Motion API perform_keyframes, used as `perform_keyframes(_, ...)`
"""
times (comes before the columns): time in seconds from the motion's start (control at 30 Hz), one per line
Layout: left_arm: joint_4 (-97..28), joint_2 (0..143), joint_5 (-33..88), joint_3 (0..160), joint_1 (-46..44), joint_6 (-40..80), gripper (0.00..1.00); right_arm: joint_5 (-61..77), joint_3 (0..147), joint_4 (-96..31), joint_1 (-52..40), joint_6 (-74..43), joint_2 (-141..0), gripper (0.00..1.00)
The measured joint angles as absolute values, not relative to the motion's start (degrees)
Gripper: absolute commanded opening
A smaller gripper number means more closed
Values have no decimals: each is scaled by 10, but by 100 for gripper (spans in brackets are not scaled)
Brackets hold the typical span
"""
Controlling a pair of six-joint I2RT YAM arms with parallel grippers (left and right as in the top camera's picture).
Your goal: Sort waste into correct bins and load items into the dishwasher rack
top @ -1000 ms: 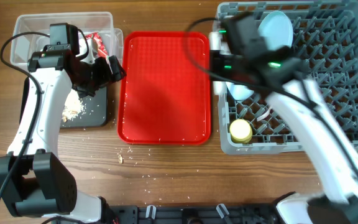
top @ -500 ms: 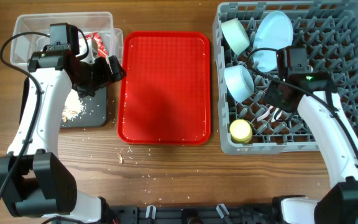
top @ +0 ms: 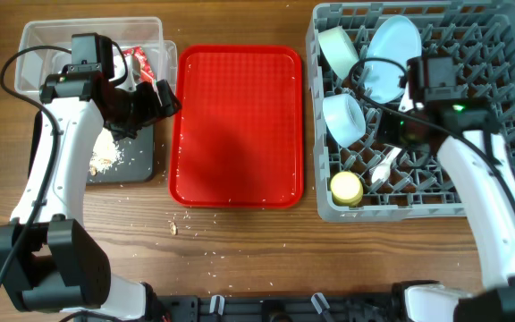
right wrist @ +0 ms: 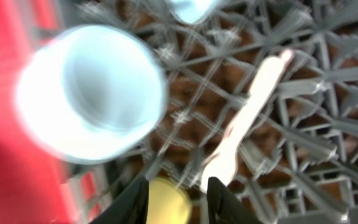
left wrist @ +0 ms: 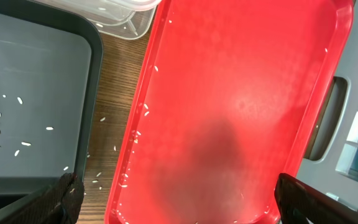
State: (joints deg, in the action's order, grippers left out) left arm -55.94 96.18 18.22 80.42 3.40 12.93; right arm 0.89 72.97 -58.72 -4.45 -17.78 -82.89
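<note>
The grey dishwasher rack (top: pixel 494 148) holds a pale blue plate (top: pixel 393 45), two blue-green bowls (top: pixel 338 49) (top: pixel 343 118), a yellow cup (top: pixel 346 187) and white plastic cutlery (top: pixel 384 164). My right gripper (top: pixel 402 134) hovers above the rack, slightly open and empty (right wrist: pixel 179 202). Its blurred view shows a bowl (right wrist: pixel 89 93), the cutlery (right wrist: pixel 247 124) and the cup (right wrist: pixel 166 202). My left gripper (top: pixel 155 98) is wide open and empty (left wrist: pixel 182 208) over the black tray's (top: pixel 137 165) right edge. Rice scraps (top: pixel 105 154) lie in it. A red wrapper (top: pixel 139 63) sits in the clear tub (top: pixel 52 40). The napkin is hidden.
The flat red tray (top: pixel 240 125) lies between the bins and the rack, with a few rice grains on it (left wrist: pixel 241 93). Crumbs (top: pixel 177 225) are scattered on the wooden table in front of it. The left arm covers part of the tub and the black tray (left wrist: pixel 36 93).
My right arm swung from the rack's rear left across to its middle and dipped over the cutlery. The cutlery now lies free in the rack. The left arm has not moved.
</note>
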Motion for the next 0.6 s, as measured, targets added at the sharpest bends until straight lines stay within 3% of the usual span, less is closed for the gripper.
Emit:
perform_keyframes(0.03, -559, 962, 182, 804, 34, 129, 100, 31, 752, -601, -45, -168, -811, 37)
perform_keyframes(0.07, -559, 962, 182, 804, 34, 129, 100, 47, 769, -609, -46, -162, -793, 74)
perform_keyframes(0.1, -559, 962, 182, 804, 34, 129, 100, 62, 785, -614, -47, -158, -773, 100)
perform_keyframes(0.3, -559, 962, 182, 804, 34, 129, 100, 106, 821, -630, -52, -153, -619, 100)
perform_keyframes(0.6, -559, 962, 182, 804, 34, 129, 100, 74, 819, -636, -52, -150, -588, 100)
